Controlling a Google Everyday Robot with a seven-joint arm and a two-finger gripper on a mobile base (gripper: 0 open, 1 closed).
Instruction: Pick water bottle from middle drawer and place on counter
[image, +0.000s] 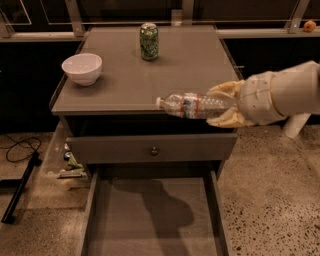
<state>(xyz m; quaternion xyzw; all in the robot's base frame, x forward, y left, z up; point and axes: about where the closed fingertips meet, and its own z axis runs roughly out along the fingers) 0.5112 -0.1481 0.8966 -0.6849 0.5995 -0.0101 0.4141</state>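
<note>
**Item 1. Small clear ribbed plastic water bottle, white cap, reddish-blue label band** (192, 105).
- Position: held in the air, lying horizontal with the cap pointing left. It sits at the front right edge of the counter surface and is out of the drawer.
- It has cleared the front edge in height.

**Item 2. Pale two-finger gripper** (220, 106).
- Position: reaches in from the right, level with the bottle.
- Its fingers (223, 90) are closed around the bottle's base end, one above and one below.

**Item 3. Large flat grey-brown square counter surface** (190, 65).
- It carries a white ceramic bowl (82, 68) at the left and a green soda can (149, 42) at the back. Both are well apart from the bottle.

**Item 4. Wide grey-brown wooden middle drawer** (89, 215).
- It is pulled out below, directly under the bottle's path.
- Above it is a closed drawer front with a small round metal knob (154, 150).

**Hazards (judged):**
- A round bottle laid on its side near the front edge would likely roll off, dropping into the open drawer or onto the floor.
- If carried too low, the cap end could catch the chipped front edge and twist in the grasp. The hold is at one end only, so leverage is poor.
- Release is safer further in over the surface.
</note>
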